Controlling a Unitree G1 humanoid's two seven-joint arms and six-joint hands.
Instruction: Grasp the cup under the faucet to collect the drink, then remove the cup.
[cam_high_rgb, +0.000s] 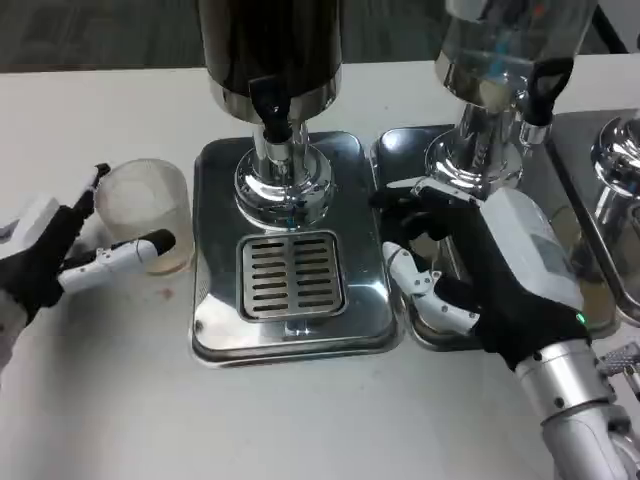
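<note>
A translucent plastic cup (148, 212) stands upright on the white table, left of the dispenser tray (215, 320). There is a pale yellowish tint at its bottom. My left hand (45, 255) reaches around it from the left, its fingers still open. One white finger (120, 254) lies across its lower front, and a black fingertip (97, 180) touches its far left side. The black faucet (268, 100) hangs over the slotted drip grate (292, 275), with nothing beneath it. My right hand (470, 270) hovers over the neighbouring tray, its fingers apart and holding nothing.
A dark drink tank (270, 40) stands on a chrome pedestal (283, 185) in the middle. A clear tank (505, 50) with its own black tap (540, 95) stands at the right. Part of a third chrome dispenser (615, 160) shows at the far right edge.
</note>
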